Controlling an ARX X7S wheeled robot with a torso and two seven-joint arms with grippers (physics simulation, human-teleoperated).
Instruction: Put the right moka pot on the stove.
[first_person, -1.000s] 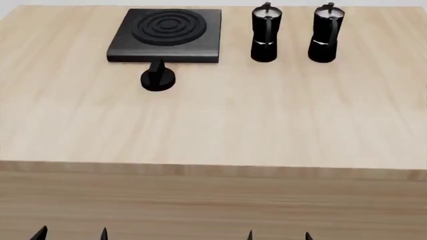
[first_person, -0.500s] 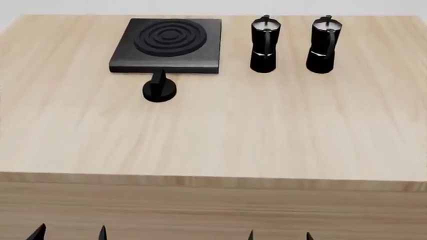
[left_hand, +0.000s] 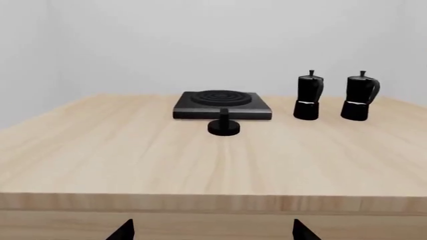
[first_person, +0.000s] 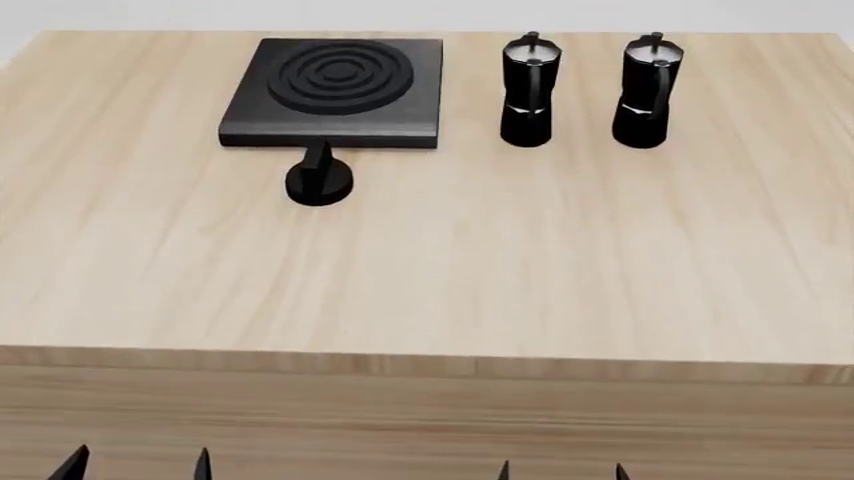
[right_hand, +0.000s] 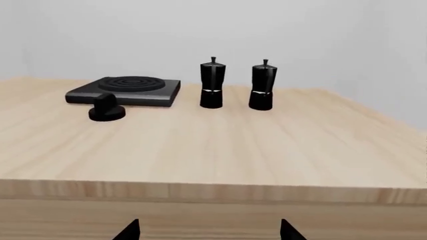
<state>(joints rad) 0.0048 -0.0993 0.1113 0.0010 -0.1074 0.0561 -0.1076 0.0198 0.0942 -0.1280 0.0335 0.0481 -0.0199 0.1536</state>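
Here, a broad wooden table (first_person: 427, 260) stretches ahead of both grippers, bare boards running from its near edge to the far row. The stove (first_person: 336, 88) sits far ahead of the left gripper (first_person: 134, 466); the right moka pot (first_person: 645, 92) stands upright far beyond the right gripper (first_person: 562, 470), beside its twin (first_person: 529, 92). A small knob (first_person: 319, 178) lies before the stove. Both grippers show fingertips parted, holding nothing.

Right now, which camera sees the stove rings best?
The head view: it looks down on the stove, so every ring shows. Both wrist views see the stove side-on from low down, its rings squashed thin.
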